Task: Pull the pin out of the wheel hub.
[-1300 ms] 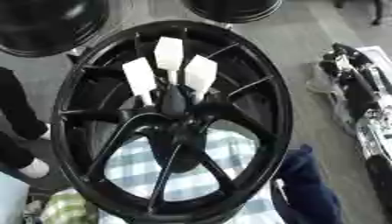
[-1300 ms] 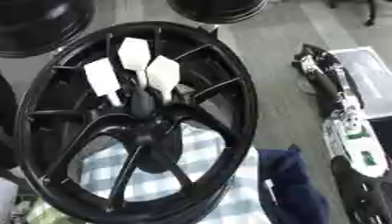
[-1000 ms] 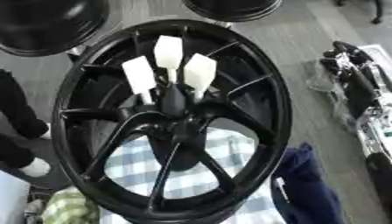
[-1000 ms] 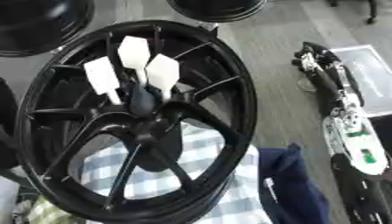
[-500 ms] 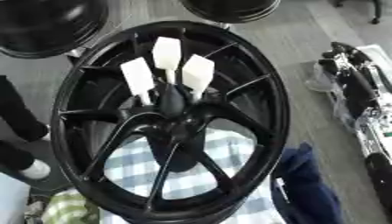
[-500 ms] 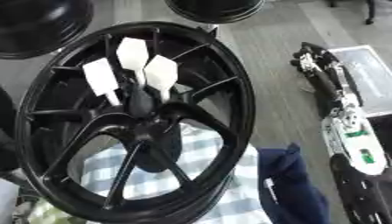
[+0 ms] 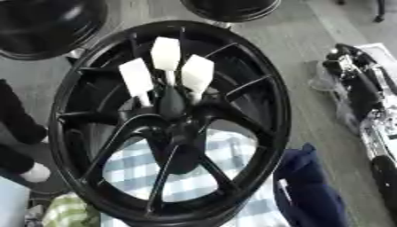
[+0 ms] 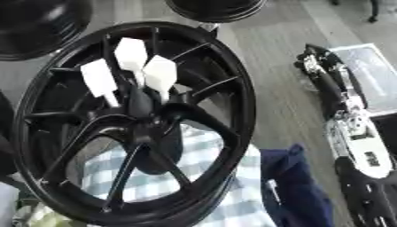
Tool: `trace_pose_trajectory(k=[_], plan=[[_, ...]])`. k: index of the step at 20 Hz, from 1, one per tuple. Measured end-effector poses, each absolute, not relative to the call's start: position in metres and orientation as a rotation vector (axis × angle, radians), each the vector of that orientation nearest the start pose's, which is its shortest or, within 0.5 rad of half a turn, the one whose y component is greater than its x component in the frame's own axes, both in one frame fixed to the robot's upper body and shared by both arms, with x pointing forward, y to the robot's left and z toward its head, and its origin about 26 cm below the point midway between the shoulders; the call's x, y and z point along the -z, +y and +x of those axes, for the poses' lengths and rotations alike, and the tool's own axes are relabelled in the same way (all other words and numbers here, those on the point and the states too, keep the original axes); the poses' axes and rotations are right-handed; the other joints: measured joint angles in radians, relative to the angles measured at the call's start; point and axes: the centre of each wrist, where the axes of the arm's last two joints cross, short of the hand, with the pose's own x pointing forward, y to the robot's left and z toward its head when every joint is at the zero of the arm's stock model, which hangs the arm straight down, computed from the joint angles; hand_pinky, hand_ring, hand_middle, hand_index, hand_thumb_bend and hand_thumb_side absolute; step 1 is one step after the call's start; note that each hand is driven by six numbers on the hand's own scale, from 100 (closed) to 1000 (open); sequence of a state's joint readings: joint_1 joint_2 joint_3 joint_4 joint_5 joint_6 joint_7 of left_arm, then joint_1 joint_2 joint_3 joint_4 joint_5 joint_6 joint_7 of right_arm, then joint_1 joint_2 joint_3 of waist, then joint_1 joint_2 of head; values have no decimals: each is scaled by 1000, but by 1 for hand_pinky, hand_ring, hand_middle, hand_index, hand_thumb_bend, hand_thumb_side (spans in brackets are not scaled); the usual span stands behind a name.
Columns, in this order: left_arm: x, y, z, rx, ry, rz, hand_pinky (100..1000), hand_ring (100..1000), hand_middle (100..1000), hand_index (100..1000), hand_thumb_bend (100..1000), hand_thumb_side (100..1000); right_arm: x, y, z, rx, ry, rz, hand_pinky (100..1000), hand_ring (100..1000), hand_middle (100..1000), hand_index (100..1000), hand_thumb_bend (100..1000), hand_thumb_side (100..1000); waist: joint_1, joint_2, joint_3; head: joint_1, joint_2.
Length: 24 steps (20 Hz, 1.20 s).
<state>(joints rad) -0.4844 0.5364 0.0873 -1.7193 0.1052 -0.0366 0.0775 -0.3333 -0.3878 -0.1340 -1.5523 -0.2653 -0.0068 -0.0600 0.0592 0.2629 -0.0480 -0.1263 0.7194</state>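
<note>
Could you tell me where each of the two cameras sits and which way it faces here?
Left eye view: in the robot's head, looking down at the wheel and its three white tabs; the right arm shows at the right edge.
Right eye view: beside it in the head, facing the same way; the right arm lies further into the picture, and its hand can be made out.
Both share the wheel, the tabs, the checked cloth and the blue cloth.
</note>
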Motion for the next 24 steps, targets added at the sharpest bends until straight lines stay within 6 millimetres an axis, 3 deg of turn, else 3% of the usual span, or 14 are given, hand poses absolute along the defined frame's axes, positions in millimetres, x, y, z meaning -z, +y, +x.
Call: trace_pose_trajectory(k=[9,15,20,24], plan=[[-329,317,349,998,-2278,524,789,783,744,763,137,498,-124,-347,348,-10,-1908,-169,900,749,670,813,100,477,-1,-9,-3,-5,7],[-376,291,345,1436,-2205,563,812,794,749,805,190,497,-123,-349,347,-14,-1901,-176,900,748,670,812,100,479,-8,-19,-2,-4,18],[-401,257,346,1850,-2029,539,834,811,752,829,191,617,-120,-351,345,-21,-1887,-183,899,747,668,812,100,479,-11,-27,5,-8,18],[-403,227,351,2142,-1797,469,838,811,749,833,194,694,-119,-353,345,-25,-1882,-189,899,746,668,812,100,481,-9,-30,9,-9,18]])
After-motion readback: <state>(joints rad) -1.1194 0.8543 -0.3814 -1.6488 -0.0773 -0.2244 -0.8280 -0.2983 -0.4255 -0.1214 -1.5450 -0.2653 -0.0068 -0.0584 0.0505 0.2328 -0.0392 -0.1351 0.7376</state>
